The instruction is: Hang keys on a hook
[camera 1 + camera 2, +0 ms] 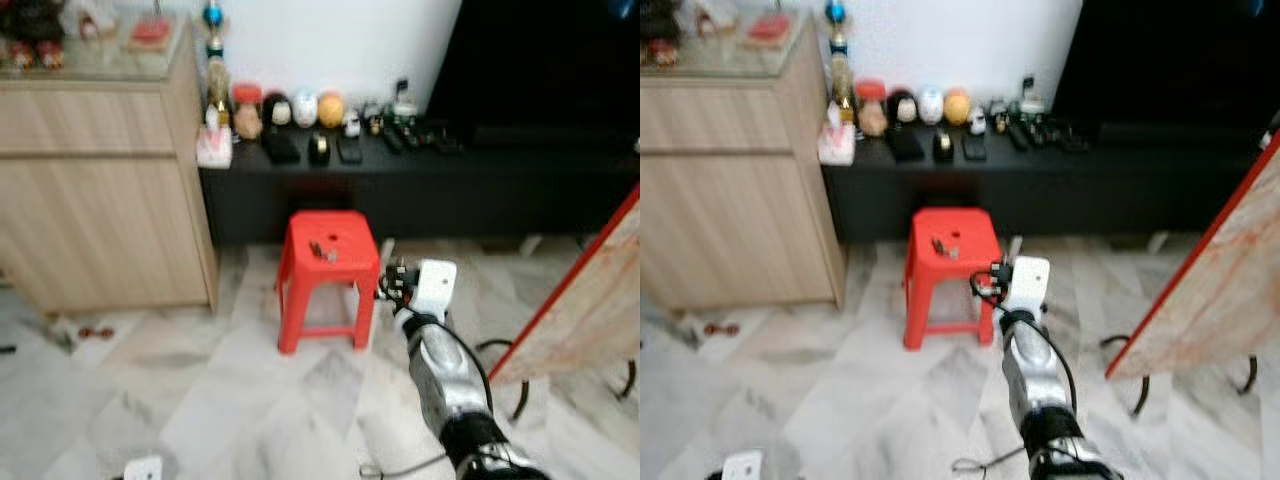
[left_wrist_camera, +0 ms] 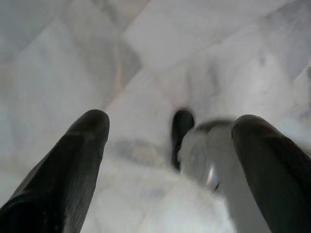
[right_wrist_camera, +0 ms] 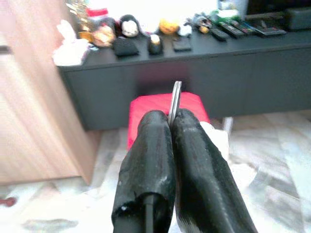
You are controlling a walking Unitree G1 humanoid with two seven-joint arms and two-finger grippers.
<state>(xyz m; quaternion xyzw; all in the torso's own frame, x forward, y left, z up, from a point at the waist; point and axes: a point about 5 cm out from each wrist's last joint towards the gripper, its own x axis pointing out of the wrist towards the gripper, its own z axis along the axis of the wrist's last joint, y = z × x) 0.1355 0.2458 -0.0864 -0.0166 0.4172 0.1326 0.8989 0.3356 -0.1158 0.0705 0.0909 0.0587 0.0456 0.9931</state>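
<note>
Red plastic stool (image 1: 328,272): stands on pale marble floor (image 1: 200,390), before the long black low cabinet (image 1: 420,185). Small metal keys (image 1: 322,250): lying on the stool's seat. Right gripper (image 3: 170,127): just beside the stool, fingers pressed together on a thin metal ring (image 3: 174,101). Left gripper (image 2: 170,131): fingers spread, above floor.

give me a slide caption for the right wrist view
Right gripper, shut on a thin metal piece, faces the red stool before the black cabinet.
</note>
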